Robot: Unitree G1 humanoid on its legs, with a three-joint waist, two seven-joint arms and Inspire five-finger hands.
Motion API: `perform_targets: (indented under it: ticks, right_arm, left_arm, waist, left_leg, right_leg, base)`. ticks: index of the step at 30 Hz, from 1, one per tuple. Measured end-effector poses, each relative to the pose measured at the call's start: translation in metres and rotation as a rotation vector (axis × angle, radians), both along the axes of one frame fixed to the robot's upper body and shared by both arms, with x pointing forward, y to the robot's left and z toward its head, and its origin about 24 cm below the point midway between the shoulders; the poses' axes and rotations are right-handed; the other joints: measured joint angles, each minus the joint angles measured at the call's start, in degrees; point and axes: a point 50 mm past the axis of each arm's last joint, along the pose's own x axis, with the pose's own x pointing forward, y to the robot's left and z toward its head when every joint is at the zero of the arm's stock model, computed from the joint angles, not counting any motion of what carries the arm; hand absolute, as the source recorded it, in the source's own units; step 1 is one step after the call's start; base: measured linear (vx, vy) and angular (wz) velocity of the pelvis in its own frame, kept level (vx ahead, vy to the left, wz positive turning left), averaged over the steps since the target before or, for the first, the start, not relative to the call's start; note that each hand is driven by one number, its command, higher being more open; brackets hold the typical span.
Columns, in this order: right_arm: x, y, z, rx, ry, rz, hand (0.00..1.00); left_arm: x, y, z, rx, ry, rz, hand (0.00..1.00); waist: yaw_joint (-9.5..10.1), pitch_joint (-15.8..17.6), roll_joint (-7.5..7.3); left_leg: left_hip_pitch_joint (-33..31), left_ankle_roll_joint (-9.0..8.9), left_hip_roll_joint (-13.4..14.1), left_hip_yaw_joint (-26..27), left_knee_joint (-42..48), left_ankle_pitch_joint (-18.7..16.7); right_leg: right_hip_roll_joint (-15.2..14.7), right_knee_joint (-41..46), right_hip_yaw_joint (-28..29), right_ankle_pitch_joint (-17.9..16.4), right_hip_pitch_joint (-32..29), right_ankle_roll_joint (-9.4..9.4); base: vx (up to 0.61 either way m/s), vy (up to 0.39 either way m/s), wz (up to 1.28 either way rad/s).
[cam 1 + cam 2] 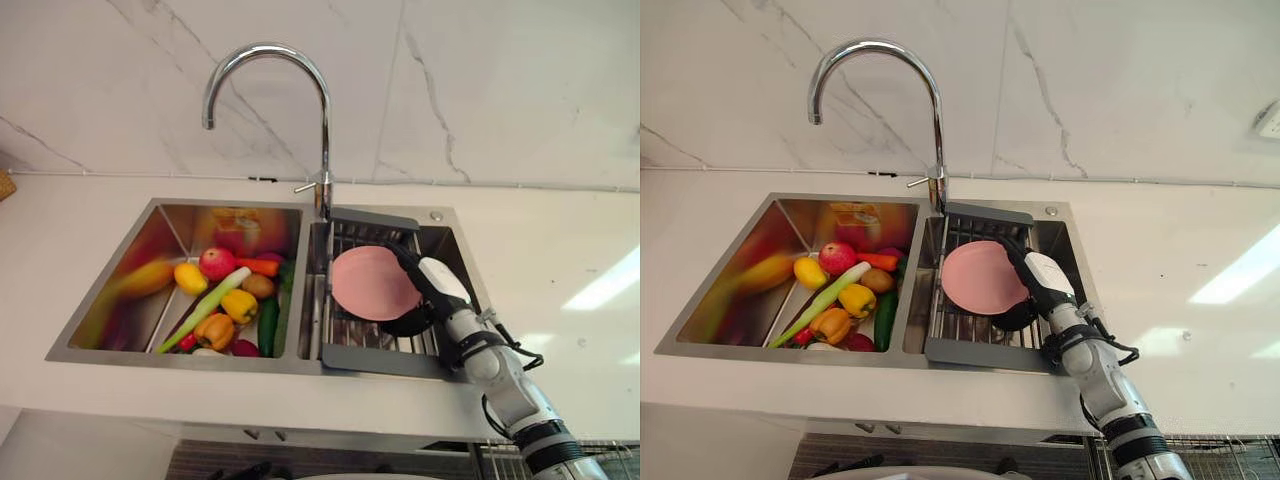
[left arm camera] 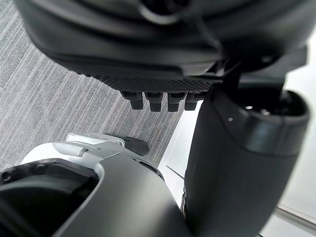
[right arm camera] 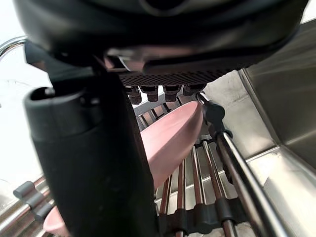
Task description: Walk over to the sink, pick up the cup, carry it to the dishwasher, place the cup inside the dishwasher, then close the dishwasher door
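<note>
White marble wall (image 1: 480, 90) at the back, white counter (image 1: 560, 250) below it, steel double sink (image 1: 300, 365) let into the counter. Curved chrome tap (image 1: 325, 110) at 12 o'clock of the divide between the two basins. Dark grey dish rack (image 1: 385, 360) with metal bars set in the right basin.

Pink cup (image 1: 372, 283) on that rack, at 5 o'clock from the tap's foot. Plain matt salmon pink, smooth, of one colour throughout. Seen from the head as a round disc tipped toward the camera; seen from the right wrist as a thin, gently curved pink wall (image 3: 168, 138) slanting across the rack's bars. Hard to tell whether its low edge touches the bars.

Right hand (image 1: 440, 280) at 4 o'clock of the cup, reaching in from 5 o'clock, white cover uppermost, dark fingers spread open at the cup's right edge above and below. From the right wrist: thumb (image 3: 89, 163) on the near side of the pink wall, fingertips (image 3: 163, 91) on the far side, rim between them.

Left basin, at 9 o'clock of the cup, heaped with produce: red apple (image 1: 217, 263), lemon (image 1: 190, 277), carrot (image 1: 260, 266), yellow pepper (image 1: 239, 304), orange pepper (image 1: 214, 330), dark green cucumber (image 1: 268, 325), long pale green stalk (image 1: 205, 310).

Left hand (image 2: 237, 148) hanging over grey carpeted floor (image 2: 59, 98), fingers loose, holding nothing.
</note>
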Motion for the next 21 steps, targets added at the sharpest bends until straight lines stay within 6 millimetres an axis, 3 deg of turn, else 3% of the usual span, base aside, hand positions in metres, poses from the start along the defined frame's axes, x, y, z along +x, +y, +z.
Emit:
perform_targets:
  ticks: [21]
  right_arm:
    - [0.009,-0.001,0.013,-0.217,0.026,0.06,1.0]
  left_arm:
    - [-0.003,0.0,0.0,-0.011,0.003,0.029,1.0]
  waist:
    - [-0.48,0.13,-0.05]
  left_leg:
    - [-0.24,-0.16,0.09,0.46,-0.27,-0.03]
  right_leg:
    - [-0.02,-0.1,0.42,0.07,-0.66,-0.07]
  base:
    - [0.0,0.0,0.0]
